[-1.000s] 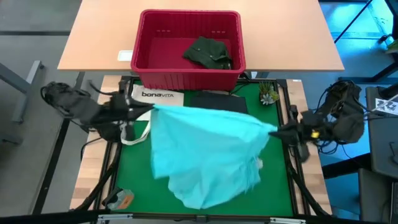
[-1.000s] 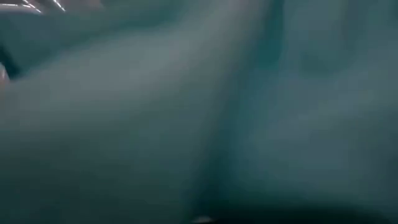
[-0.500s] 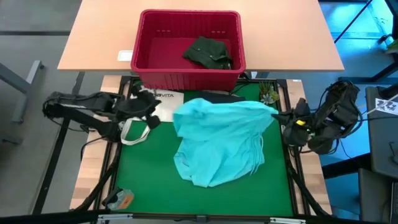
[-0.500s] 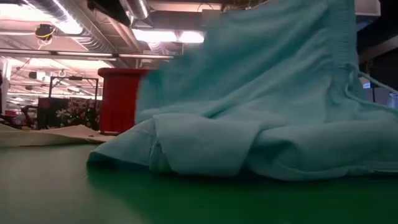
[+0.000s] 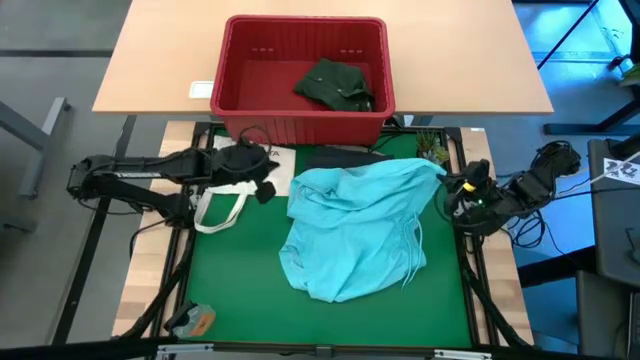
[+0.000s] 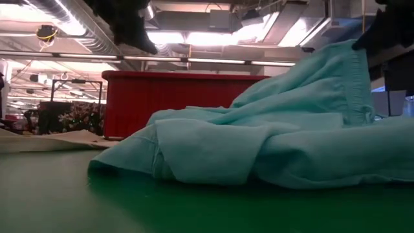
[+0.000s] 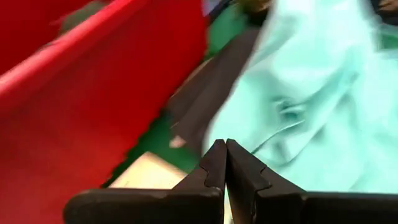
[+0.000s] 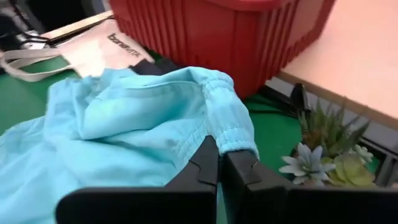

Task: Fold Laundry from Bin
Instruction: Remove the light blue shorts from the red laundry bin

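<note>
The light turquoise garment (image 5: pixel 355 235) lies crumpled on the green mat (image 5: pixel 230 280), its far right corner raised toward my right gripper (image 5: pixel 447 190), which is shut on it. My left gripper (image 5: pixel 268 186) hovers shut just left of the garment's far left edge, above the white tote bag (image 5: pixel 240 175), with nothing between its fingers (image 7: pixel 214 162). The red bin (image 5: pixel 305 80) stands on the tan table behind the mat and holds a dark green garment (image 5: pixel 335 85). In the low view the cloth (image 6: pixel 259 142) slopes up to the right. My right gripper pinches the turquoise garment's gathered waistband at its corner (image 8: pixel 231 142) between its two fingers. The fingers come from the table's right side, slanting down. That corner is lifted (image 6: pixel 349 48), while the rest of the cloth runs slack down onto the mat.
A dark cloth (image 5: pixel 345 158) lies under the turquoise garment's far edge, in front of the bin. A small potted plant (image 5: pixel 432 150) stands at the mat's far right corner, close to my right gripper. An orange-and-grey object (image 5: pixel 195 320) lies at the near left corner.
Both grippers have sunk. The garment was stretched wide in the air between them. Its left corner has since come free of my left gripper, and the cloth has dropped and bunched up on the mat. My left gripper has swung toward the garment, and the right one keeps its corner.
</note>
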### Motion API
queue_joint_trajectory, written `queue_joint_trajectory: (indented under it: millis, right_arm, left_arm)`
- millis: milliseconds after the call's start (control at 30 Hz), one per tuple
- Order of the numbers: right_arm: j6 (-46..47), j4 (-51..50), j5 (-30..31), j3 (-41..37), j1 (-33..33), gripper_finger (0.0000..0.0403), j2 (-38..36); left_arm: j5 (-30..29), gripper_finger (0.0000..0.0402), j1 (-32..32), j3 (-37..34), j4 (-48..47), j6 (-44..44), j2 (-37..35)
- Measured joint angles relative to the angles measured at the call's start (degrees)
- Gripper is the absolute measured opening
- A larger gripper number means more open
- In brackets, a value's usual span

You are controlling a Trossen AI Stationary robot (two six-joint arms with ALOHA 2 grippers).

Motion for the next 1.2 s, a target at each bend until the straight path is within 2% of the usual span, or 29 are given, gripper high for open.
queue_joint_trajectory:
  millis: [167,300,467,600,900,1200]
  right_arm:
    - [-0.04,0.42,-3.14,-0.12,-0.98,0.0001,-0.24]
    - [-0.07,1.65,-3.79,-0.12,-0.95,0.0001,-0.14]
    - [-0.7,3.08,-4.91,-0.12,-0.96,0.0001,-0.13]
    - [-1.66,3.93,-6.1,-0.12,-0.94,0.0001,-0.13]
    - [-1.79,4.04,-6.12,-0.12,-0.94,0.0001,-0.1]
    - [-1.79,4.08,-6.12,-0.12,-0.94,0.0001,-0.1]
  left_arm:
    - [9.18,0.001,-0.03,-2.56,11.69,1.02,3.24]
    - [12.73,0.0055,-0.02,-2.62,17.87,0.54,8.05]
    - [13.19,0.0121,-0.04,-2.64,25.18,0.48,16.08]
    - [11.7,0.0152,-0.04,-2.64,32.46,0.95,22.79]
    - [10.5,0.0157,0.22,-2.64,43.42,7.05,33.69]
    - [9.06,0.0149,0.49,-2.62,45.53,9.28,36.69]
